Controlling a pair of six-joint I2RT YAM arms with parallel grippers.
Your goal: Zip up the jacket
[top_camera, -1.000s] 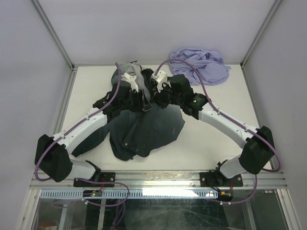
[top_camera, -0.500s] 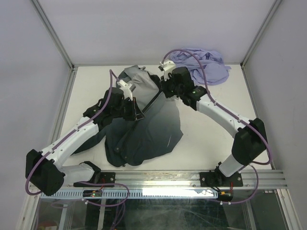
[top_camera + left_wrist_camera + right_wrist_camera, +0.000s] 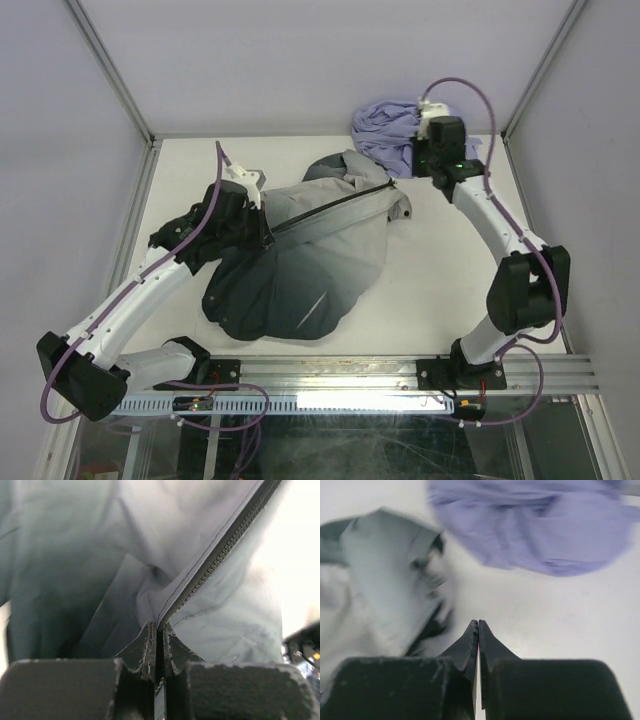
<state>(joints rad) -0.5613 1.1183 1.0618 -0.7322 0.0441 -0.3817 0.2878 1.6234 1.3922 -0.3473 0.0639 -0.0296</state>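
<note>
the jacket (image 3: 310, 275) lies spread on the table (image 3: 440, 290), its zipper (image 3: 330, 207) running as 1 taut dark line from the left gripper (image 3: 158, 630) toward the collar beside the purple cloth (image 3: 385, 130). the left gripper is pinched tight on the jacket at the zipper's near end. the right gripper (image 3: 478, 626) is closed on nothing, over bare table between collar and cloth. the teeth look joined, so the zipping stroke seems done; next comes checking the top end, then freeing the left grip
</note>
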